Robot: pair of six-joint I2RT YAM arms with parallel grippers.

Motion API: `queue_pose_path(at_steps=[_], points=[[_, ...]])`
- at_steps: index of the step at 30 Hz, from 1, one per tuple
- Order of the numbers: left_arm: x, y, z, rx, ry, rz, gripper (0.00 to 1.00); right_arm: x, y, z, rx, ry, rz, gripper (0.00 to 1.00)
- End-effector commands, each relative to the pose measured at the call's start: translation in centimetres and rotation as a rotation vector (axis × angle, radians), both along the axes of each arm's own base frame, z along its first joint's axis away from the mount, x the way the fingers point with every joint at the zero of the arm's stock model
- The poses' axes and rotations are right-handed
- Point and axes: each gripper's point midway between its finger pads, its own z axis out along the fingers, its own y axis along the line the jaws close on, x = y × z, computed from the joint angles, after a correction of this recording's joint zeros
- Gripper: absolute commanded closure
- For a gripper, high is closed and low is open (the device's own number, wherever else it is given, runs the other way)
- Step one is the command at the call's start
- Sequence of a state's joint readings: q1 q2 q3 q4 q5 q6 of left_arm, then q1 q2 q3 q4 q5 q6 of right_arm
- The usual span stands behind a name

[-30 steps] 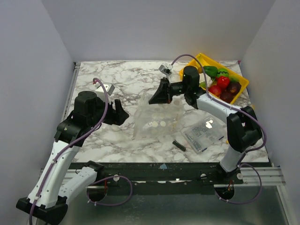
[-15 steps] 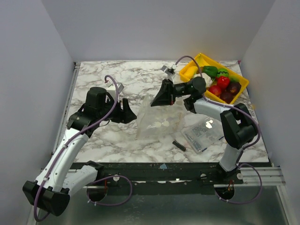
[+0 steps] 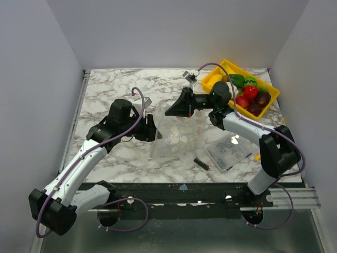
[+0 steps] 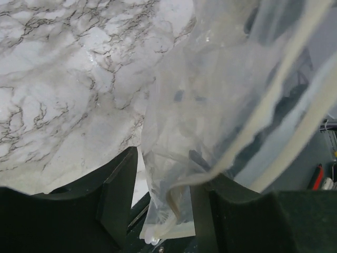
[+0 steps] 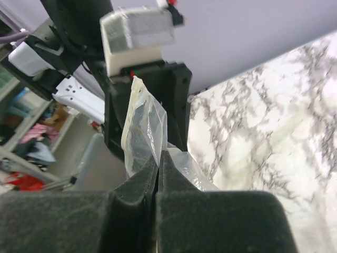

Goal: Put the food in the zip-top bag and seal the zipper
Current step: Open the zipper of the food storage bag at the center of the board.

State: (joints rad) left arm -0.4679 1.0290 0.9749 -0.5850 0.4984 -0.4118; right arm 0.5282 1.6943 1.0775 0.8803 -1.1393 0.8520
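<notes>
One zip-top bag (image 3: 179, 138), 1 tray (image 3: 210, 79); R fingers (image 5: 131, 211) clamped on bag, L fingers (image 4: 118, 200) apart round edge.

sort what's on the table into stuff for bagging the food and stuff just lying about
For the job:
- bag
- zipper along its mouth
- food, all in the tray

Lying about:
- packet of small dark parts
- black piece
- the tray itself, only a holder
</notes>
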Motion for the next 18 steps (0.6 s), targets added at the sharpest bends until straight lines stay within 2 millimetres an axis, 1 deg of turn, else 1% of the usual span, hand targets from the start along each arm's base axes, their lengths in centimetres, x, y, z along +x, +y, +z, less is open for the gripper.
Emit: queue_pose_path(at_steps=[1, 3, 5, 6, 7, 9, 13, 14, 15, 16, 18], points=[[-0.8, -1.1, 1.1, -0.067, -0.025, -0.057, 0.56, 1.1, 0.3, -1.1, -0.099, -0.075, -0.104, 0.99], [-1.3, -0.9, 1.3, -0.075, -0.034, -0.06, 0.54, 1.1, 0.4, -1.1, -0.11, -0.068, -0.1, 0.99], [-2.0, -0.7, 1.7, -0.094, -0.055, -0.07, 0.51, 1.0, 0.4, -1.1, -0.107, -0.059, -0.083, 0.99], [-2.3, -0.7, 1.8, -0.106, -0.06, -0.08, 0.51, 0.9, 0.5, -1.0, -0.103, -0.056, -0.076, 0.99], [-2.6, -0.8, 2.0, -0.119, -0.07, -0.085, 0.53, 0.8, 0.5, -0.9, -0.099, -0.055, -0.071, 0.99], [-2.7, -0.6, 2.1, -0.118, -0.074, -0.077, 0.69, 0.9, 0.5, -0.9, -0.096, -0.052, -0.072, 0.99], [-1.7, 0.2, 2.0, -0.059, -0.083, -0.023, 0.99, 1.5, 0.7, -0.8, -0.116, -0.049, -0.117, 0.99], [-1.4, 0.4, 2.2, -0.046, -0.089, -0.004, 1.0, 2.1, 0.8, -1.2, -0.141, -0.034, -0.156, 0.9], [-0.9, 0.9, 2.4, -0.024, -0.097, 0.031, 1.0, 3.1, 0.9, -1.5, -0.17, -0.026, -0.227, 0.8], [-0.6, 1.5, 2.5, 0.002, -0.101, 0.072, 1.0, 3.8, 1.0, -2.2, -0.212, 0.0, -0.292, 0.67], [0.6, 3.4, 2.8, 0.073, -0.114, 0.192, 1.0, 5.4, 0.8, -3.3, -0.296, 0.036, -0.445, 0.44]])
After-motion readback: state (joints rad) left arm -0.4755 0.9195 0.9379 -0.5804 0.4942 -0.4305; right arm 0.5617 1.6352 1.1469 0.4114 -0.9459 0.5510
